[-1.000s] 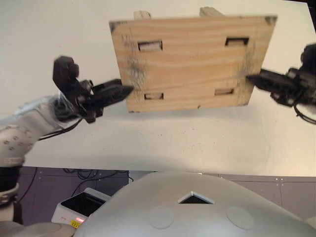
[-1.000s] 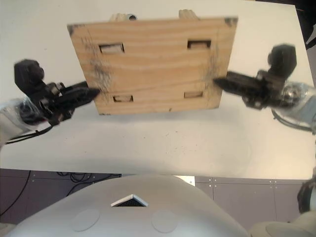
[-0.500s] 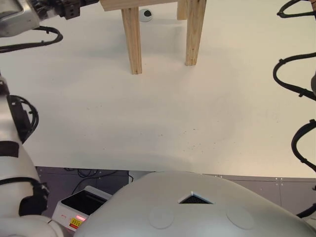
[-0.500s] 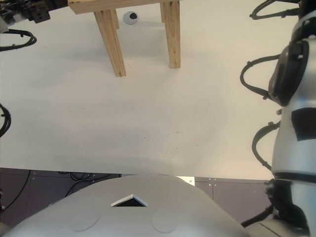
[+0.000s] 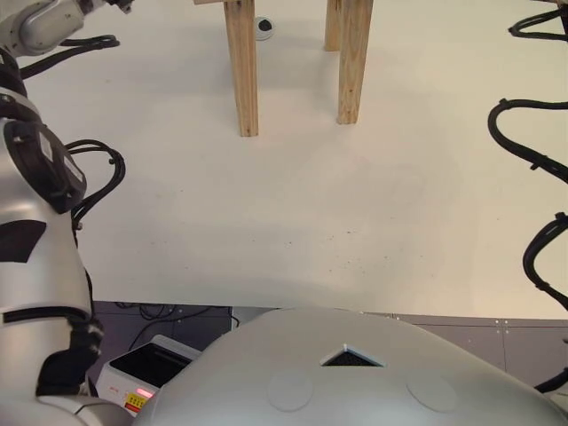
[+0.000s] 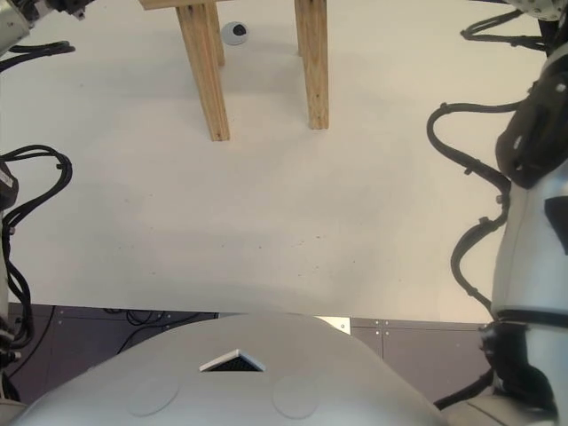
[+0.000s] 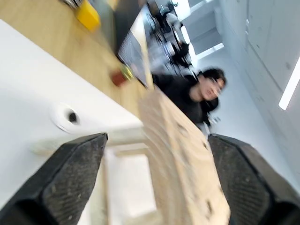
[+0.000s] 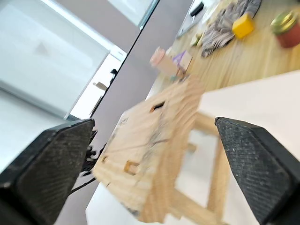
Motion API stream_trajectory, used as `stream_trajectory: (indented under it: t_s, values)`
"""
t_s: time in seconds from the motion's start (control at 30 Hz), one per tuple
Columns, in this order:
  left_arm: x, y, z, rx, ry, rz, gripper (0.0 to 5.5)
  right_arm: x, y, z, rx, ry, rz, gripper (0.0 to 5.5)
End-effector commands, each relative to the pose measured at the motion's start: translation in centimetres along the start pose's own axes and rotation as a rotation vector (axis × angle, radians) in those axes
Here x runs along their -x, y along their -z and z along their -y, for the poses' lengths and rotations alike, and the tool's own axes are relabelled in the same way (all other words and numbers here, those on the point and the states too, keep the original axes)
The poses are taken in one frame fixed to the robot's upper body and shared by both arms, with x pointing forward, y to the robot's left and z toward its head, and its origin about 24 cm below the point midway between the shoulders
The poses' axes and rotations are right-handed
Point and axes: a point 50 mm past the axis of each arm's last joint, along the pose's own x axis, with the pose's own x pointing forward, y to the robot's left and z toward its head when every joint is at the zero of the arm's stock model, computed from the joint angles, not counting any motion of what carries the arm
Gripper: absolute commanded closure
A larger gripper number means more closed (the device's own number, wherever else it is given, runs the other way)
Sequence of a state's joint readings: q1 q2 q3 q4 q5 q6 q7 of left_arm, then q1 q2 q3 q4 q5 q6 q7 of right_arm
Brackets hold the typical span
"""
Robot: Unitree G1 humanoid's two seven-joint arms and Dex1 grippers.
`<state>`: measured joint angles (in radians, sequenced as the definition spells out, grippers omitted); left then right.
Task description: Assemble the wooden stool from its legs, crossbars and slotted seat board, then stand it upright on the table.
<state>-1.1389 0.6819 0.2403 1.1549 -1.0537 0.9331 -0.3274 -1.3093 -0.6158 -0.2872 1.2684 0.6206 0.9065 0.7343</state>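
We find no writing, number or sign that we can read. The small yellow label on the white box below the near edge of the table carries print too small for us to make out.

The left arm stands along the left edge. Its upper arm is upright and its forearm stretches forward and up to the far left corner, with black cables looping off it. The right arm rises the same way along the right edge, with cable loops hanging beside it. The left gripper is spread wide, its black textured fingers well apart. The right gripper gapes as wide, its fingers far apart.
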Motion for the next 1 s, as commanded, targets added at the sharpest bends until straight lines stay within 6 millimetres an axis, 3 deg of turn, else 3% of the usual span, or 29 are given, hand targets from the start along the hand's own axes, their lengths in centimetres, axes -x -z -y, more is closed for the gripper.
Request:
stream_trajectory:
  t_s: [0.03,0.1,0.17,0.23,0.33,0.4,0.47,0.53,0.63,0.7,0.8,0.9,0.97,1.0]
  values:
    - [4.2,-4.0,-5.2,-0.144,-0.237,0.507,1.56,1.2,1.4,4.2,0.118,0.005,0.205,0.78]
    - [5.6,-1.7,-10.0,-0.069,-0.395,0.758,1.56,1.3,3.6,7.7,0.08,0.18,0.466,0.78]
    - [5.6,1.4,-11.8,-0.299,-0.539,0.815,1.56,0.8,5.8,9.3,0.062,0.318,0.491,0.78]
    - [5.0,2.5,-11.2,-0.553,-0.602,0.835,1.56,0.6,6.4,10.0,0.202,0.517,0.415,0.78]
    - [4.3,3.4,-11.2,-0.58,-0.671,0.834,1.56,0.5,5.6,10.1,0.21,0.684,0.425,0.78]
    - [3.8,4.3,-11.4,-0.584,-0.701,0.82,1.56,-0.1,5.6,9.4,0.253,0.621,0.446,0.78]
    - [3.3,4.8,-11.4,-0.617,-0.761,0.804,1.56,-0.6,5.6,8.5,0.153,0.38,0.536,0.78]
    - [3.0,5.1,-11.2,-0.67,-0.798,0.805,1.56,-1.0,6.0,7.9,0.12,0.262,0.559,0.78]
    - [1.9,5.6,-10.6,-0.72,-0.846,0.769,1.56,-1.3,6.2,7.9,0.154,0.253,0.542,0.78]
    - [0.9,6.1,-10.4,-0.757,-0.97,0.707,1.56,-1.4,6.6,8.1,0.191,0.297,0.509,0.78]
    - [-0.7,7.3,-10.3,-0.756,-0.973,0.531,1.56,-1.2,7.1,9.3,0.307,0.571,0.437,0.78]
    - [-1.4,9.3,-10.8,-0.679,-0.769,0.373,1.56,-0.8,6.1,9.3,0.457,0.773,0.397,0.78]
    - [-1.3,10.6,-11.5,-0.597,-0.679,0.326,1.56,-0.6,5.5,9.0,0.622,0.735,0.321,0.78]
    - [-1.1,11.0,-11.9,-0.578,-0.681,0.302,1.56,-0.6,5.7,9.2,0.622,0.718,0.296,0.78]
